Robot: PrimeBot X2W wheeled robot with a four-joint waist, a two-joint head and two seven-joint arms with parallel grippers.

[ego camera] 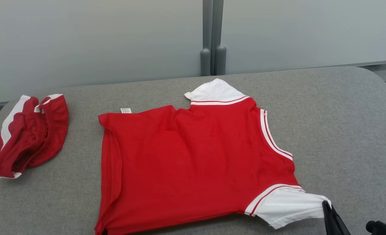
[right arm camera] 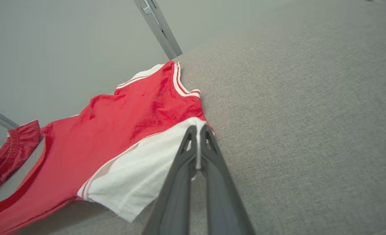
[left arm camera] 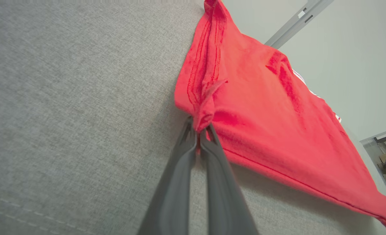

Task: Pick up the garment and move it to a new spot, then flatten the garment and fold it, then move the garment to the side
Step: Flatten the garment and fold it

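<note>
Bearing a red garment (ego camera: 186, 156), grey fabric table (ego camera: 343, 130), pale wall panels (ego camera: 82, 42) behind

Grey fabric table (ego camera: 343, 130), pale partition wall (ego camera: 82, 39)

Grey table (ego camera: 343, 130), red shirt (ego camera: 193, 156), red shorts (ego camera: 29, 137)

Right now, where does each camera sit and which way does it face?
Head: high, facing forward-down at the red shirt on the grey table; right claw lower right.
Left wrist: low over the table, along the left claw pinching the shirt's red corner.
Right wrist: low, along the right claw shut on the white sleeve.
Both wrist views share the shirt.
</note>
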